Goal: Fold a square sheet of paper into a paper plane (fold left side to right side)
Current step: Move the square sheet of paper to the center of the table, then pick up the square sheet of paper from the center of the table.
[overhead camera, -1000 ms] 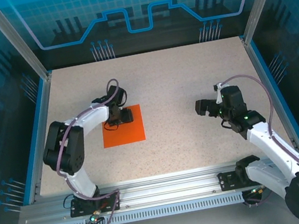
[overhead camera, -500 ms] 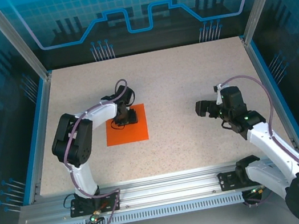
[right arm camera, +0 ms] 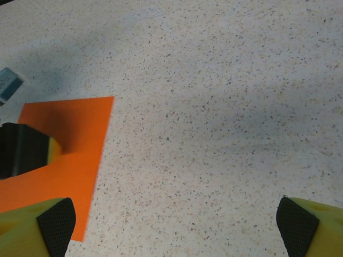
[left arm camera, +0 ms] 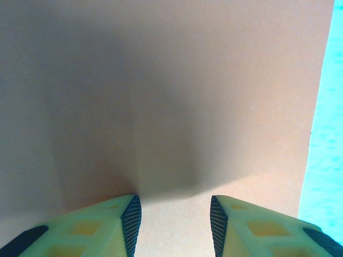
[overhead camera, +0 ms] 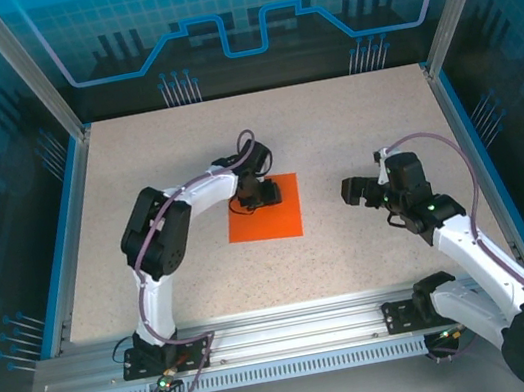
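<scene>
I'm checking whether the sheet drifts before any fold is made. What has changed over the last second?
The left gripper, pressed down on the square sheet of paper, swept to the right. The sheet slid right with it across the table, toward the middle. The sheet is still flat and unfolded. The right gripper stayed where it was, open, to the right of the sheet.

Left arm reaching forward, left claw [overhead camera: 266, 197] pointing down, jaws partly apart, right claw [overhead camera: 351, 190] gaping wide, facing left

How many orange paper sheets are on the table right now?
1. The orange sheet lies flat on the table, the left gripper on its far part. Any sheet stacked beneath would be hidden.
</scene>
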